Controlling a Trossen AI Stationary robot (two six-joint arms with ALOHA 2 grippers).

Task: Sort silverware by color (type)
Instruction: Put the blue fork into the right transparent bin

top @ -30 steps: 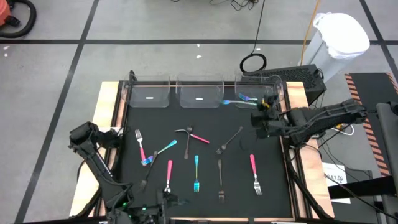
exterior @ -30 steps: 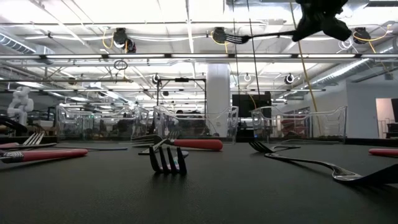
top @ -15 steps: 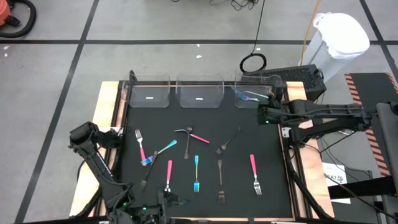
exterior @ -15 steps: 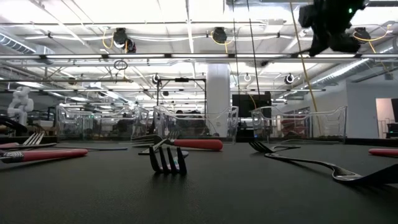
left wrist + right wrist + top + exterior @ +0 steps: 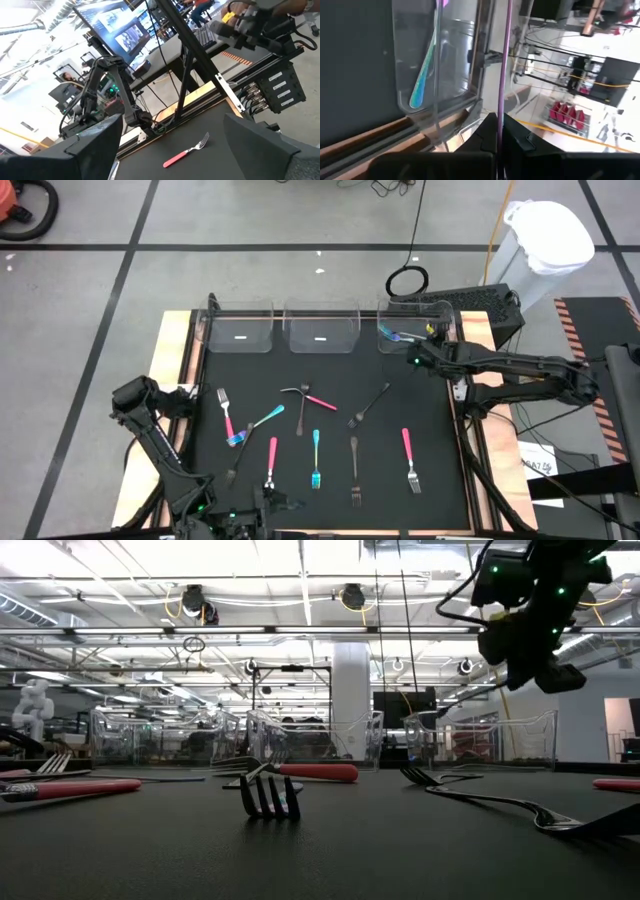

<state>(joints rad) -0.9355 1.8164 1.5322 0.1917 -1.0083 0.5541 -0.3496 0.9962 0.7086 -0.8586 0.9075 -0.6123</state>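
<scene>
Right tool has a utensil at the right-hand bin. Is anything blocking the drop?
Nothing visible does. The right tool grips a slim utensil at the front wall of the right-hand bin. The bin is open on top, with only one teal utensil lying inside.

Dark jointed arms, black cables, green indicator lights
</scene>
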